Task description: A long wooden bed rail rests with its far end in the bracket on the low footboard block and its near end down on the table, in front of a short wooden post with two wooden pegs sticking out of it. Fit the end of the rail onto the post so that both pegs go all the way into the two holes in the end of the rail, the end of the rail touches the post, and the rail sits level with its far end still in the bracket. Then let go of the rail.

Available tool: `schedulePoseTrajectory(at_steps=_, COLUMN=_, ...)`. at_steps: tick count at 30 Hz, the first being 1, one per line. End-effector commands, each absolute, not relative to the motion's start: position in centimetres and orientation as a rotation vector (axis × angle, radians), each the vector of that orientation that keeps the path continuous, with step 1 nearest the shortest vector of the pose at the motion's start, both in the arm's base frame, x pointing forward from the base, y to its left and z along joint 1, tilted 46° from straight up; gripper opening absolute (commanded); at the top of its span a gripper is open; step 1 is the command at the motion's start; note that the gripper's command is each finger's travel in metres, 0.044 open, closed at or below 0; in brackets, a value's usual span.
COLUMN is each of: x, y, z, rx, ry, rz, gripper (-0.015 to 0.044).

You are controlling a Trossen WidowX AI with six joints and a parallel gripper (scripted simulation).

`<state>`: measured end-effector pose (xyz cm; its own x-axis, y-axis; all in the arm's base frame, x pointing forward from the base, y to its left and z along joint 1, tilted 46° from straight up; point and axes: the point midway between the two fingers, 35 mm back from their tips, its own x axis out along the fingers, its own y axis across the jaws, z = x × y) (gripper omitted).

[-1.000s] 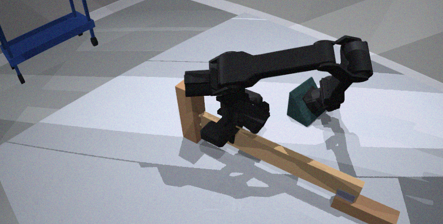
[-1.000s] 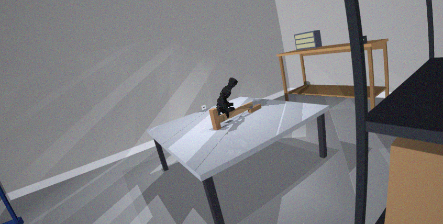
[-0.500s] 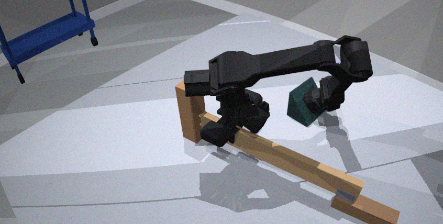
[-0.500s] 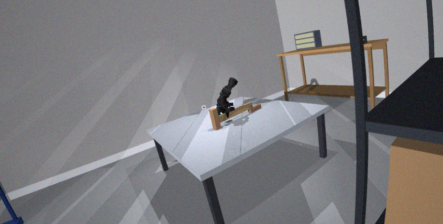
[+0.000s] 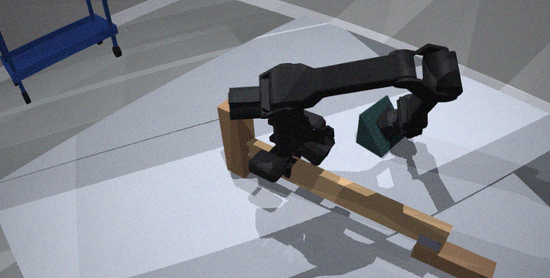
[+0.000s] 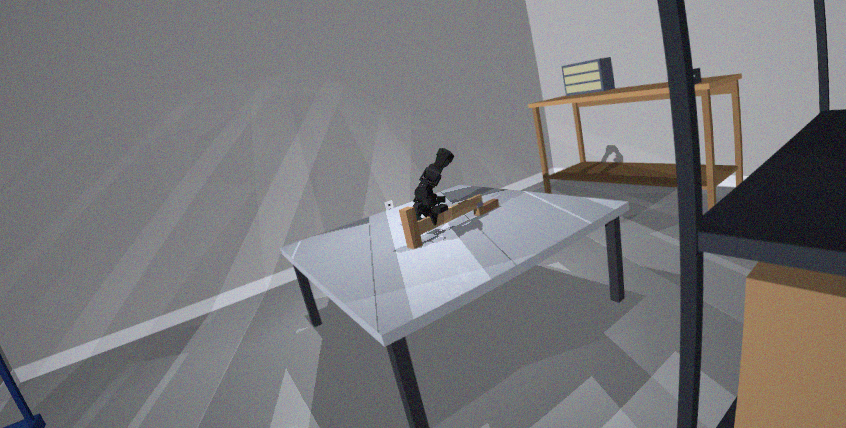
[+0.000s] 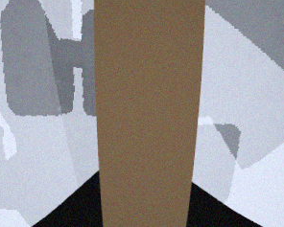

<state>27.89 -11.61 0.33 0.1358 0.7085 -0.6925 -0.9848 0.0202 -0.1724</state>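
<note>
The long wooden rail (image 5: 357, 197) (image 6: 461, 208) (image 7: 149, 95) has its far end in the bracket (image 5: 428, 242) on the low footboard block (image 5: 467, 262) (image 6: 488, 207). Its near end is raised off the table, close beside the upright post (image 5: 232, 141) (image 6: 409, 228). A bit of peg seems to show in a narrow gap there; how deep the pegs sit is hidden. The rail looks about level. My gripper (image 5: 290, 162) (image 6: 436, 216) (image 7: 136, 174) points down and is shut on the rail near the post, one finger on each side. The rail's end face and holes are hidden.
A dark green block (image 5: 372, 134) is by the arm's base, behind the rail. The forearm passes above the rail, and its black housing overlaps the post top in the top view. A blue cart (image 5: 61, 43) and a wooden workbench (image 6: 627, 95) are away from the table (image 6: 449, 301).
</note>
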Motion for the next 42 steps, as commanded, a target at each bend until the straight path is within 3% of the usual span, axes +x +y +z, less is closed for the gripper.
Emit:
schedulePoseTrajectory(at_steps=1, x=27.89, y=-12.12, z=0.29, rx=-0.733, ry=0.491, rz=1.386, gripper=0.0000)
schedulePoseTrajectory(at_steps=42, x=28.05, y=-12.61, z=-0.29, rx=-0.733, ry=0.491, rz=1.386, gripper=0.0000)
